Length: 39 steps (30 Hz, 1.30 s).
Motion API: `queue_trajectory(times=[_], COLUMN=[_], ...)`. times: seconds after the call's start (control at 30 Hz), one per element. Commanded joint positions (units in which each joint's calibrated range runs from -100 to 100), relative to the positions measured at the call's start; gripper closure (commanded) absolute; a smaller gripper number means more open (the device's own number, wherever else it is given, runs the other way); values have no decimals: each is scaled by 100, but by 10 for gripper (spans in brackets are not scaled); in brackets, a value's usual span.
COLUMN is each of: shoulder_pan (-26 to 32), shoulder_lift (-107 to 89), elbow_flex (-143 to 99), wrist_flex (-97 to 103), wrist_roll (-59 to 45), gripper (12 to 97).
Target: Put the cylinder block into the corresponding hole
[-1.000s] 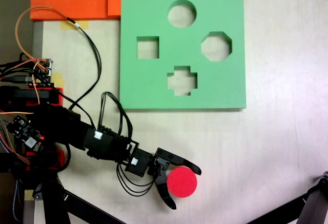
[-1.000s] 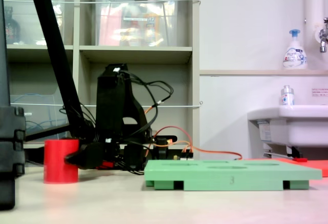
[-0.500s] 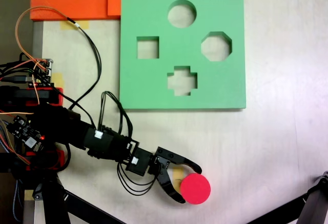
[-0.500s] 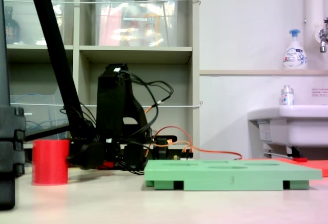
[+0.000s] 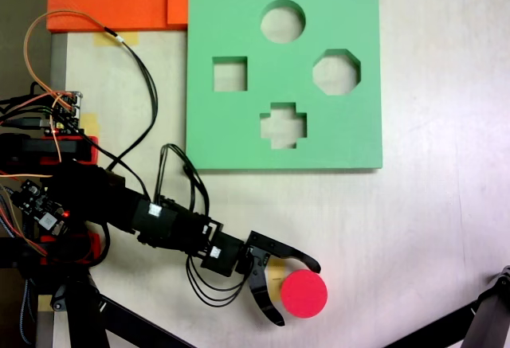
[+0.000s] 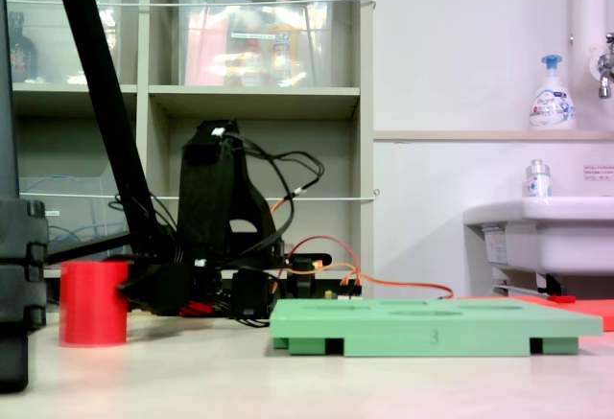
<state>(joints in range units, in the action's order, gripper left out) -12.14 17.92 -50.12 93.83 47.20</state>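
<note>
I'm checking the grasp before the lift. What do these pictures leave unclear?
- Contact: in the top-down fixed view the pincer stands open around the red cylinder block; whether a tip touches it cannot be told.
- Pincer tips: in the side fixed view the block covers one of them.
- Round hole: seen edge-on in the side fixed view, the green board hides its depth.

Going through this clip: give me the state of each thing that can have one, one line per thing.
Gripper: open, jaws either side of the red cylinder, low at the table.
Red cylinder: upright on the table, not lifted, outside the board.
Green board: flat on the table.
Round hole: empty.
Octagonal, square and cross holes: empty.
</note>
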Motion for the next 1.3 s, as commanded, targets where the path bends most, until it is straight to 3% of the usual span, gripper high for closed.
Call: queue_trajectory(times=[0.0, 0.4, 0.67, 1.27], shoulder_pan=[-24, -39, -54, -20], shoulder_lift=[52, 429, 512, -549], elbow_flex=[326, 905, 964, 227], wrist_flex=[106, -144, -154, -115], wrist_roll=[15, 24, 29, 44], gripper=[454, 464, 596, 777])
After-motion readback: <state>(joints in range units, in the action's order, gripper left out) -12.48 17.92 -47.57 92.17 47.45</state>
